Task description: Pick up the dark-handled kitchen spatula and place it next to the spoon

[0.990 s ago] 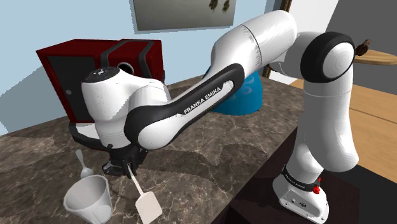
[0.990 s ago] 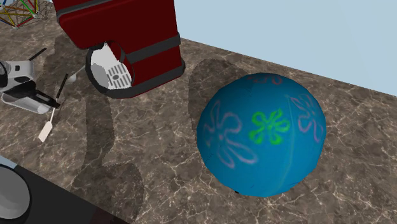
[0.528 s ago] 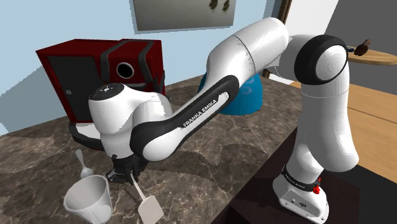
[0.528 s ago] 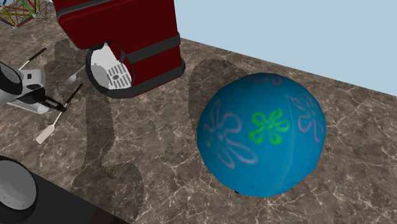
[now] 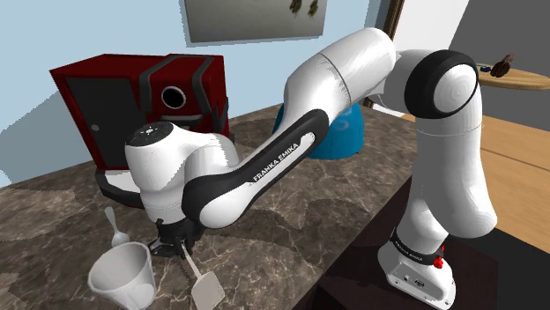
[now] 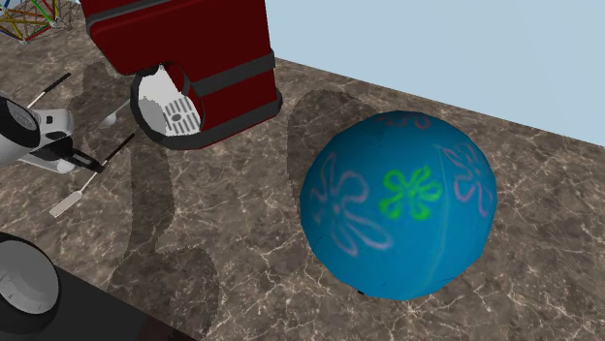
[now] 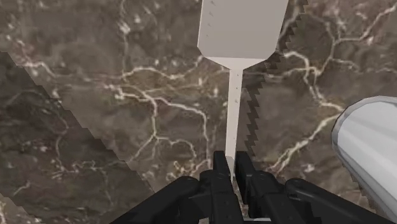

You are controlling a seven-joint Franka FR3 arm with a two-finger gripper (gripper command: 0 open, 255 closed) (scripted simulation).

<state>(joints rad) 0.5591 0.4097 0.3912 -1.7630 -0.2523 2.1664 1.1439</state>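
Note:
My black gripper (image 5: 181, 247) is shut on the spatula, holding its thin pale shaft (image 7: 233, 114) between the fingers (image 7: 220, 170). The spatula's white blade (image 5: 205, 290) slants down toward the marble counter's front edge and hangs just above the stone, throwing a shadow beside it. In the second exterior view the gripper (image 6: 85, 164) holds the spatula (image 6: 68, 202) tilted, with its dark handle (image 6: 122, 147) sticking up behind the fingers. A grey spoon (image 5: 115, 228) lies flat on the counter, on the shoulder view's left of the gripper.
A white cup (image 5: 123, 274) stands close beside the spatula blade, between it and the spoon; it also shows beside the blade (image 7: 372, 149). A dark red coffee machine (image 5: 145, 92) stands at the back. A big blue ball (image 6: 398, 203) rests farther along the counter.
The gripper has sunk a little toward the counter with the spatula. The spatula now lies at a flatter slant, its blade nearer the stone.

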